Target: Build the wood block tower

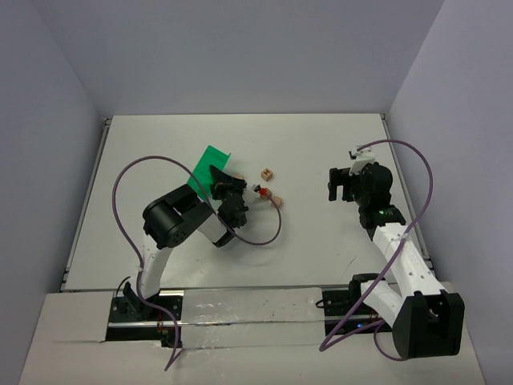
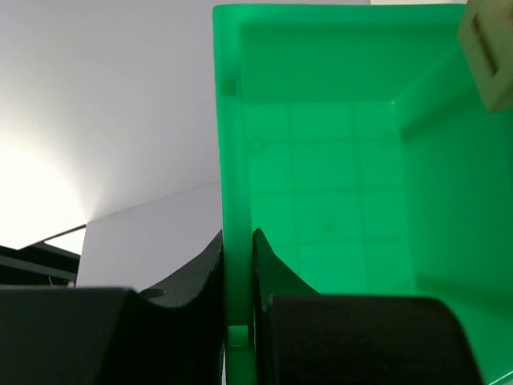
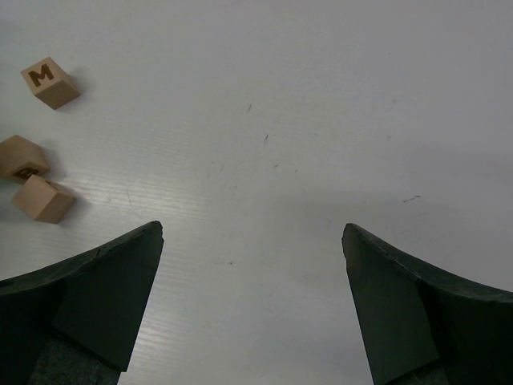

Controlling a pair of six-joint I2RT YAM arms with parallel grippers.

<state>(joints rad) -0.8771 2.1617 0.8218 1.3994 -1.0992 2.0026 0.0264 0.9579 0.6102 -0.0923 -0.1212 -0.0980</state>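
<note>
My left tool (image 2: 238, 245) pinches the green bin (image 2: 337, 184) wall; I tip slowly so blocks (image 1: 267, 172) spill toward my spread right tool (image 3: 252, 265).

- Green plastic bin (image 2: 321, 200): runs off the right and bottom edges of the left wrist view. Seen from above, its near corner is hidden under the left arm's wrist.
- Pale blurred block (image 2: 487, 52): upper right corner of the left wrist view, cropped by the edge. Its faces are unreadable.
- Small tan wooden cubes (image 1: 267, 172): the lone one is marked M.
- Tan wooden cube at the left edge (image 3: 20, 158): right wrist view. Its dark mark is half covered by a neighbouring cube (image 3: 44, 199).
- Right gripper (image 3: 251, 228): both fingers are cut off at the bottom corners.
</note>
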